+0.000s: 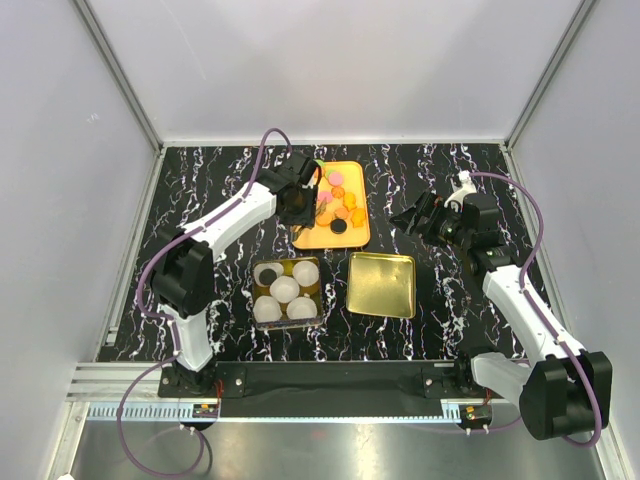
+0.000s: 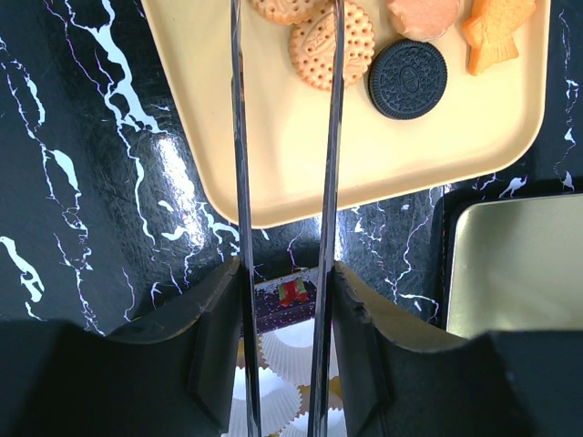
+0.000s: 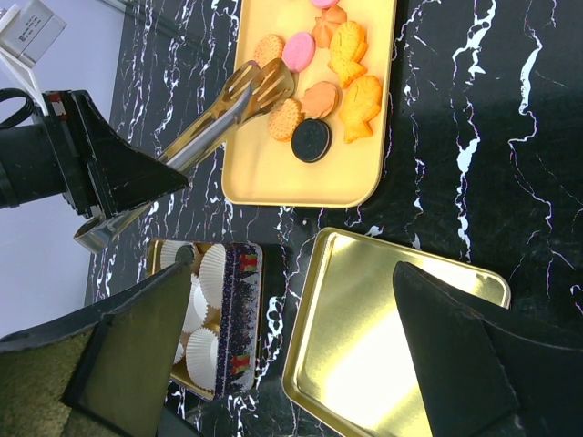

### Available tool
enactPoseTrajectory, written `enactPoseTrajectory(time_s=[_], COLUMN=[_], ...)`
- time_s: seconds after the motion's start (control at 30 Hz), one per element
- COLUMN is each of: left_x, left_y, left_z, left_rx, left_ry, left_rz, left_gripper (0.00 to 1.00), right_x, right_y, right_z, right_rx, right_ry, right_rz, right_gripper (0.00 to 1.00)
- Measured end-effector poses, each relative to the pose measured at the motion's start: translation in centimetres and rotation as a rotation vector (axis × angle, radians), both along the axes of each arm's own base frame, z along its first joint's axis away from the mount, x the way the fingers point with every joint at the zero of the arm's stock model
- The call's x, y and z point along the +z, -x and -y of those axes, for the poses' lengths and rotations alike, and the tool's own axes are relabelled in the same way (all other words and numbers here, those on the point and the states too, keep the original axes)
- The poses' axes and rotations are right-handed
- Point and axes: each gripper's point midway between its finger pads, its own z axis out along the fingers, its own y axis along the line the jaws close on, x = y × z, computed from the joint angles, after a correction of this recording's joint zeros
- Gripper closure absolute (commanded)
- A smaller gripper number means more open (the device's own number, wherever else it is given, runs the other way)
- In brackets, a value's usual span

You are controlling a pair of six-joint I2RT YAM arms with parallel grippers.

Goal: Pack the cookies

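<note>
Several cookies point(image 1: 340, 205) lie on an orange tray point(image 1: 352, 236): round tan point(image 2: 332, 44), black sandwich point(image 2: 407, 78), pink point(image 3: 298, 50) and fish-shaped point(image 3: 360, 102) ones. My left gripper point(image 1: 298, 188) is shut on metal tongs point(image 2: 284, 137), whose arms reach over the tray. In the right wrist view the tong tips point(image 3: 264, 84) hover by a tan cookie point(image 3: 284, 119) with nothing between them. The open tin point(image 1: 287, 290) holds white paper cups, and one cup has a black cookie point(image 1: 268, 275) in it. My right gripper point(image 1: 420, 215) is open and empty, above the table to the right of the tray.
The tin's gold lid point(image 1: 381, 284) lies flat to the right of the tin, below the tray; it also shows in the right wrist view point(image 3: 401, 337). White walls and metal posts enclose the black marble table point(image 1: 460, 300).
</note>
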Motion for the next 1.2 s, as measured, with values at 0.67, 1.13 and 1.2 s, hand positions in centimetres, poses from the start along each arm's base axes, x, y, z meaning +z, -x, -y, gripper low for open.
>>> enactPoseTrajectory(time_s=[0.67,1.13,1.2], left_x=[4.9,10.2,10.4], left_y=[0.4,9.4,10.8], left_z=[-0.3,-5.1,-5.9], left_rx=[-0.004,-0.033,-0.037], left_ry=[0.047,0.138,0.141], left_rz=[0.078,0.161,0.160], left_gripper=[0.59,0.58,0.58], right_x=[-0.3,-0.4,-0.5], right_y=[-0.1,-0.1,-0.1], right_z=[0.0,0.0,0.0], right_rx=[0.000,0.000,0.000], right_ry=[0.001,0.002,0.003], right_rz=[-0.010,-0.013,-0.015], right_gripper=[0.00,0.00,0.00])
